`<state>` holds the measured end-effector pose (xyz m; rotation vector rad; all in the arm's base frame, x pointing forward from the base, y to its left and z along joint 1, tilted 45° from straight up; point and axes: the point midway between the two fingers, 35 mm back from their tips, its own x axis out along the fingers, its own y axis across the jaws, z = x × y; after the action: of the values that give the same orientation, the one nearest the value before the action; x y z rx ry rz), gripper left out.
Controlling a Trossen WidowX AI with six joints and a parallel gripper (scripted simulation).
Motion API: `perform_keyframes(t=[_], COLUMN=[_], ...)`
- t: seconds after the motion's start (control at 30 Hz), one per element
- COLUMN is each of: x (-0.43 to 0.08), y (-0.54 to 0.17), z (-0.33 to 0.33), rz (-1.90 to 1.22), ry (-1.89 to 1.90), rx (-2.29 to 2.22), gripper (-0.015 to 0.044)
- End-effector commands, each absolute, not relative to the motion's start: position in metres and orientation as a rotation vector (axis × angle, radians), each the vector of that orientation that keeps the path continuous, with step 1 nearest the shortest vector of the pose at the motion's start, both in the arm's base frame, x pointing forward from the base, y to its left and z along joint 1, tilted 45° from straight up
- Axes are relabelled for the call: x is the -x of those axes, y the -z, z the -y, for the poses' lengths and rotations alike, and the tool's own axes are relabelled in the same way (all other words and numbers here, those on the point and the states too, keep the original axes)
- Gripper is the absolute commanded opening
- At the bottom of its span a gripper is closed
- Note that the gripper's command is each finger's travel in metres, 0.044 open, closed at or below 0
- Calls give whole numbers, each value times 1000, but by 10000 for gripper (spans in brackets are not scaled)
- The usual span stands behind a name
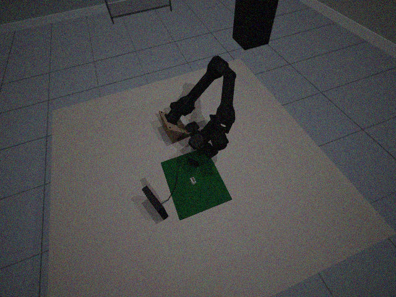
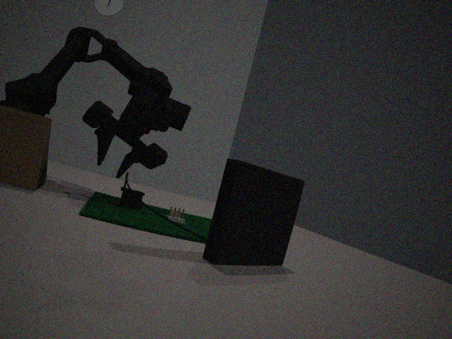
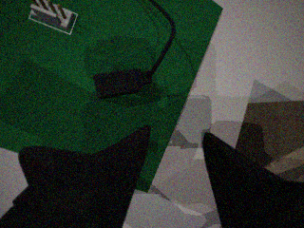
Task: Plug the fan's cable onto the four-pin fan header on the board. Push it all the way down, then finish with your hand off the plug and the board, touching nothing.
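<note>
The green board (image 1: 208, 204) (image 2: 105, 215) (image 3: 28, 47) lies flat. The four-pin header (image 1: 191, 179) (image 2: 174, 217) (image 3: 53, 18) stands on it with its pins bare. The dark plug (image 2: 131, 198) (image 3: 119, 85) rests on the board away from the header, toward the arm's base; whether it is upright or on its side is hard to tell. Its cable (image 1: 176, 179) (image 2: 175, 222) (image 3: 172, 38) runs to the fan (image 1: 154, 202) (image 2: 253, 215). My gripper (image 2: 109, 170) (image 3: 177, 134) is partly open and empty, above the board and off the plug. In the top view the arm hides its fingertips.
The arm's wooden base block (image 1: 174, 135) (image 2: 23, 147) stands beyond the board's base-side edge. The fan stands upright beside the board, and its cable crosses part of the board. A tall dark box (image 1: 255, 23) stands on the floor beyond the light mat (image 1: 105, 255).
</note>
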<state>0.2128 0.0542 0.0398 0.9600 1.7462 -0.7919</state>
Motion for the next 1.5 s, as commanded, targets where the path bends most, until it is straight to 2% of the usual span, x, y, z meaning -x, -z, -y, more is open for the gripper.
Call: perform_keyframes(t=[0.0,0.53,0.63,0.93,1.47], x=[-217,-242,-238,-238,-238], y=[-42,-62,-59,-59,-59], z=[-54,-41,-43,-43,-43], rz=[-1799,-1828,-1837,-1837,-1837], ry=[706,295,350,350,350], rx=[-1027,-1360,-1325,-1325,-1325], gripper=[205,205,205,440,440])
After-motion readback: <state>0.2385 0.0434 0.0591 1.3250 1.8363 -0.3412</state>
